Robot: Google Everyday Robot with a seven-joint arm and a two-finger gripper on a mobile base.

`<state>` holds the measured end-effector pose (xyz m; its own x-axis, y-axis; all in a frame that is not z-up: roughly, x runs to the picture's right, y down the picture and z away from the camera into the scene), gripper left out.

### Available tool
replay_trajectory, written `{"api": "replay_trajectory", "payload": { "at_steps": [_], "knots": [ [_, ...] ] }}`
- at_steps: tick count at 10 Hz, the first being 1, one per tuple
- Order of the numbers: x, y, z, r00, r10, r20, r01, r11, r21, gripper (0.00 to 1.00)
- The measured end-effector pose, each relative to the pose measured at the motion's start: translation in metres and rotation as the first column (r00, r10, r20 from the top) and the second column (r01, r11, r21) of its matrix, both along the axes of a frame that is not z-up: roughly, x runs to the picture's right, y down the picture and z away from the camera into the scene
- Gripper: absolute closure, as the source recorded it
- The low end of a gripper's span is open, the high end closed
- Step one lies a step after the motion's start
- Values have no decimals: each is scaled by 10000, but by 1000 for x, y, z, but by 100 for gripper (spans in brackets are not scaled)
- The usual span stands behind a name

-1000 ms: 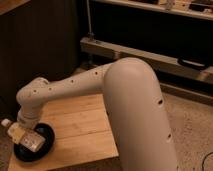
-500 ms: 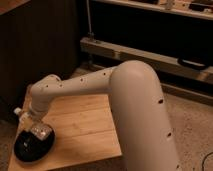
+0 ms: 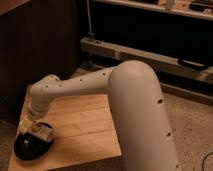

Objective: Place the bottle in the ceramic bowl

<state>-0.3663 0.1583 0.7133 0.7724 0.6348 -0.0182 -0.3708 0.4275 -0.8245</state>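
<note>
Camera view shows you a big white robot arm [image 3: 125,95] reaching from the lower right of the frame across to the lower left. At its end, the tool [image 3: 35,127] hangs low over the near left corner of the light wooden table [image 3: 85,125]. You cannot tell if the tool is spread or pinching something, because that part is too blurred and mixed up.

Right under the tool you can see the shallow round dark ceramic bowl [image 3: 31,147], sitting at the lower left of the frame on the table's corner. A small pale plastic bottle [image 3: 41,133] lies over the bowl's upper right part, right beside the tool. You cannot tell if the bottle is resting in the bowl.

Behind the table, in the upper half of the frame, is a dark metal rack [image 3: 150,50].
</note>
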Motion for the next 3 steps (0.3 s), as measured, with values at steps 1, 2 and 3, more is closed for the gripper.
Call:
{"api": "replay_trajectory", "payload": {
  "at_steps": [1,2,3],
  "knots": [
    [0,0,0,10000,7,-4,-7,10000,2,23],
    [-1,0,0,10000,-6,10,6,10000,2,23],
    [0,0,0,10000,-3,3,3,10000,1,23]
  ]
}}
